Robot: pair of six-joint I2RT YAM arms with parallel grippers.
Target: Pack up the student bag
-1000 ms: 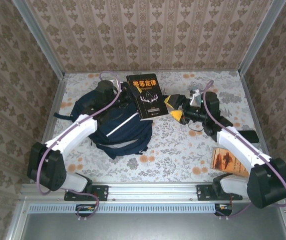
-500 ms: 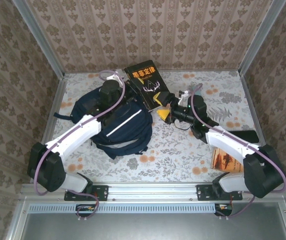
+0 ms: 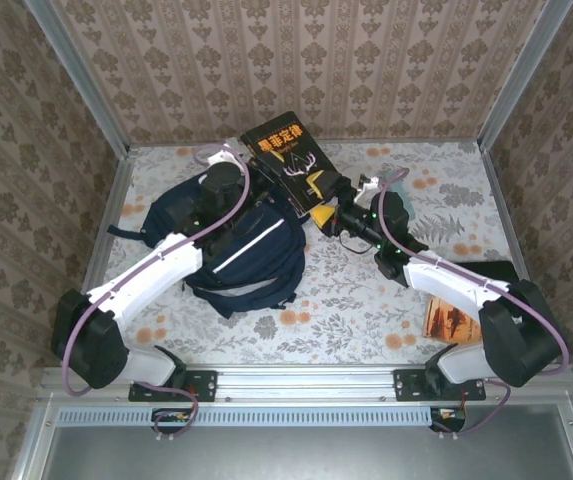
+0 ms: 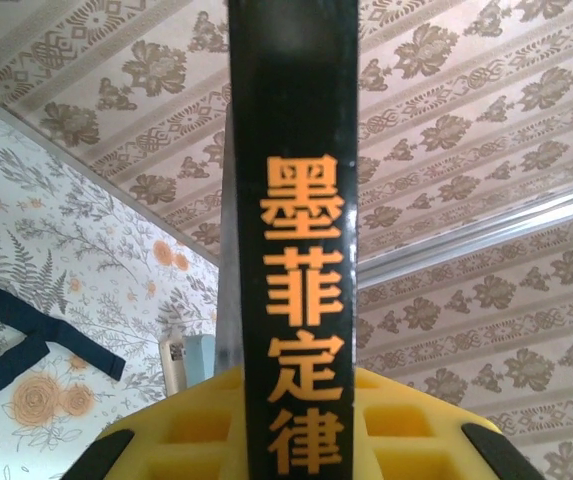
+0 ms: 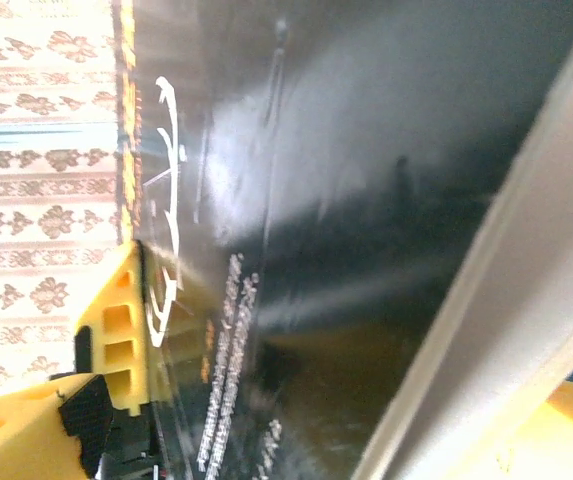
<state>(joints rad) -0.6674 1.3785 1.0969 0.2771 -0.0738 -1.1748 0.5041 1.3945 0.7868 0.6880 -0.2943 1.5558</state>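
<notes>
Shifted farther back, the book [image 3: 284, 160] sits clamped in left pincer [image 4: 301, 420]; right pincer [image 3: 318, 197] gapes around it.

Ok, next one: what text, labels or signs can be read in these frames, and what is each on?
"墨菲定律": orange characters down the spine of the black book, left wrist view.
"墨菲定律": the same title in orange on its front cover, top view.
Small white print on that cover, right wrist view: too blurred to read.
Brown booklet on the table: cover print too small to read.
</notes>
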